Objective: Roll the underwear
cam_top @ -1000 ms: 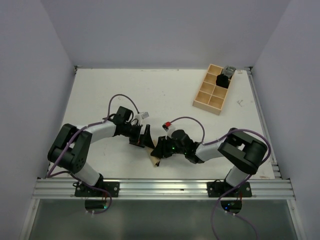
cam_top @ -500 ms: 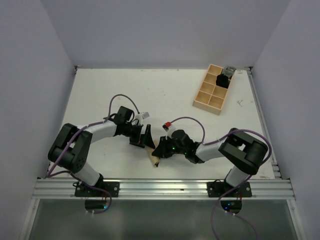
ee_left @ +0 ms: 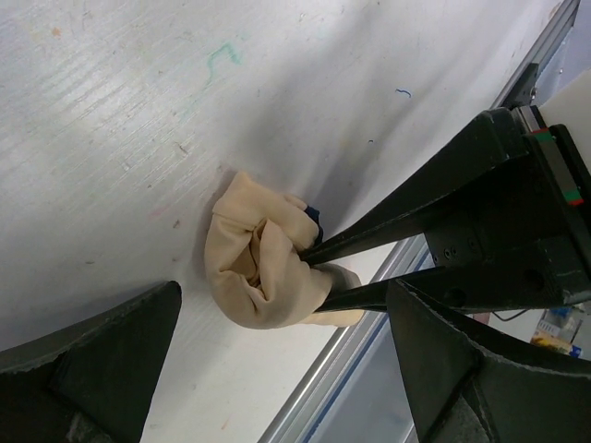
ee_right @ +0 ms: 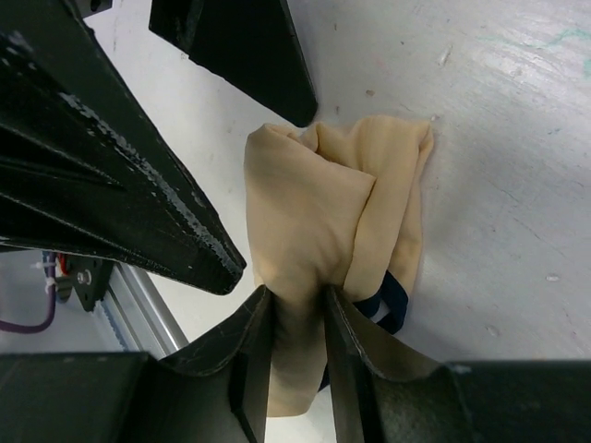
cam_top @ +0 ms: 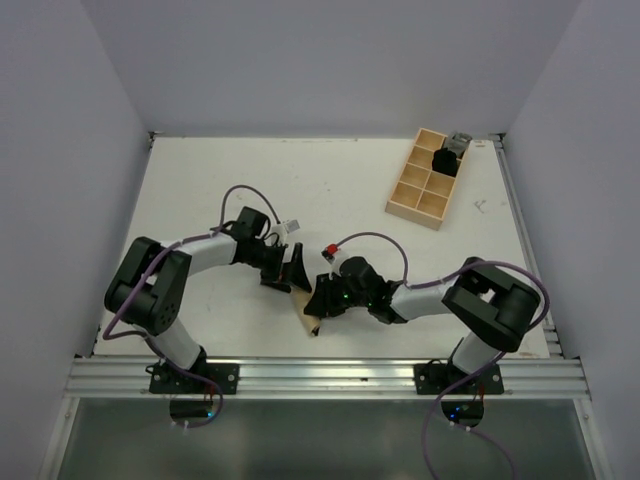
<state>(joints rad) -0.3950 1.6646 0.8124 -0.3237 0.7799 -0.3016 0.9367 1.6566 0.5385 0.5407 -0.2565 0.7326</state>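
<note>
- Two scribbles mark the table (cam_top: 330, 190): a teal squiggle (ee_left: 222, 57) and a small blue tick (ee_left: 404, 92). Neither reads as a word.
- The underwear (ee_right: 323, 212) lies bunched in a tan wad on the table, near the rail (cam_top: 320, 378), with dark trim peeking from beneath it.
- The right gripper (ee_right: 295, 309) pinches a fold of the wad, its fingers clamped onto the fabric close to the rail.
- The left gripper (cam_top: 289, 270) has its jaws spread wide with nothing held, just beyond the wad on the side away from the rail.
- The wooden tray (cam_top: 410, 215) sits well apart from the rail.
- Compared with a second ago, the left arm's elbow sits slightly farther from the rail and the right gripper has edged a little leftward. The wad lies in the same spot.
</note>
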